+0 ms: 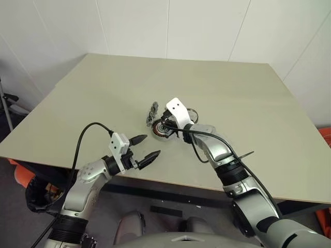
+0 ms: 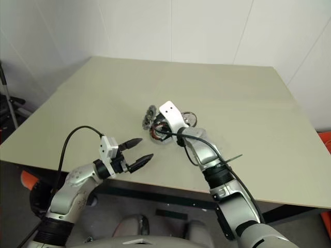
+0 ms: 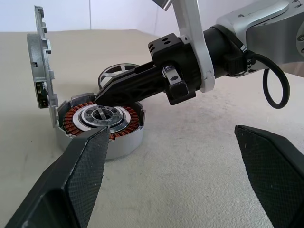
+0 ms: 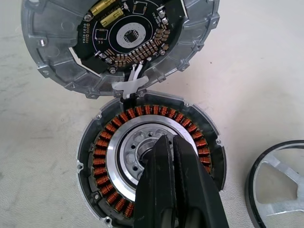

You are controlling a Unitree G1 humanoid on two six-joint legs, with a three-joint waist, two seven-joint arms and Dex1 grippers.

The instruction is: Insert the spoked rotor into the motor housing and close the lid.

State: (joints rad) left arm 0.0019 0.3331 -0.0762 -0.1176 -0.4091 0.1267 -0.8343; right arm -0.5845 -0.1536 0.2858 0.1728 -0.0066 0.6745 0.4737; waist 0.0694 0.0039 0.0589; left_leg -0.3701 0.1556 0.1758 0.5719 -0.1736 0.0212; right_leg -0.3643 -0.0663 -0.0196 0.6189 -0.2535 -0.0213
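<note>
The motor housing (image 4: 149, 164) lies on the table (image 1: 232, 93) with its copper windings and silver centre showing. Its lid (image 4: 118, 40) stands swung open at the rim, circuit board facing the housing; it is upright in the left wrist view (image 3: 40, 61). The spoked rotor (image 4: 280, 190), dark-rimmed with silver spokes, lies flat on the table just beside the housing (image 3: 116, 73). My right gripper (image 4: 166, 142) is shut and empty, its tips pointing down at the housing's centre; whether they touch it I cannot tell. My left gripper (image 1: 152, 145) hangs open near the table's front edge, facing the housing.
The table's front edge (image 1: 155, 178) runs just under my left gripper. A black cable (image 3: 275, 90) loops off my right wrist. White walls close the far side. An orange object (image 1: 326, 135) sits off the table's right edge.
</note>
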